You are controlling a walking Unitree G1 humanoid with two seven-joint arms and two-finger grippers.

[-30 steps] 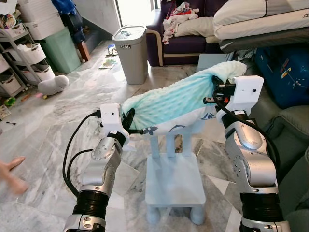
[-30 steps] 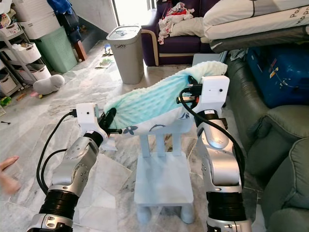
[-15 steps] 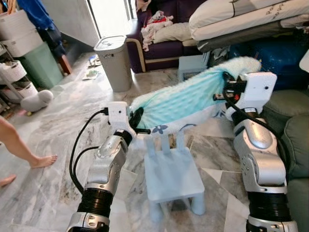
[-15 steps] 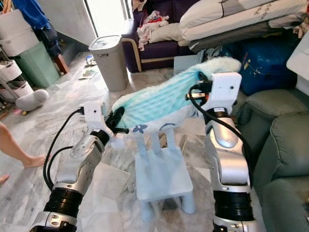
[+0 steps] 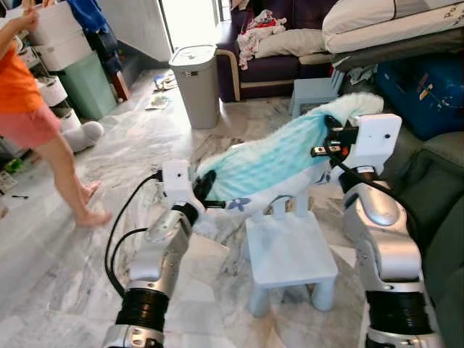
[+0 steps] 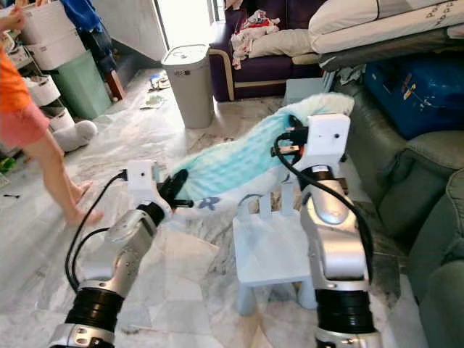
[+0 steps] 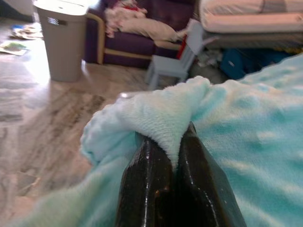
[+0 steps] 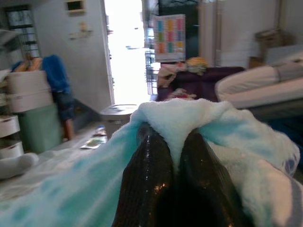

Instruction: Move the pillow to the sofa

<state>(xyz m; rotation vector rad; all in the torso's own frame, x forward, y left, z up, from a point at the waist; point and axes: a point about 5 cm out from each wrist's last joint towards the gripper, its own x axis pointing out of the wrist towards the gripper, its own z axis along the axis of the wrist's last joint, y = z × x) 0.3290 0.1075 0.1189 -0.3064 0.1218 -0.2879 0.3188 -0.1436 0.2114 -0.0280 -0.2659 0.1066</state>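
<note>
Bright daylight, blown-out doorway (image 8: 124,49) glare, soft wrist views, slight blur

We see the pillow (image 5: 272,156), pale aqua with a dimpled plush top and a white underside printed with small dark shapes. It hangs in the air, stretched lengthwise and tilted, its right end higher than its left. The sofa (image 5: 279,65) is dark purple with a pale wooden armrest, far across the floor, heaped with clothes and cushions.

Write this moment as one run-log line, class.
left gripper: shut on pillow | right gripper: shut on pillow | pillow: held above small blue chair | person: at robot's left
</note>
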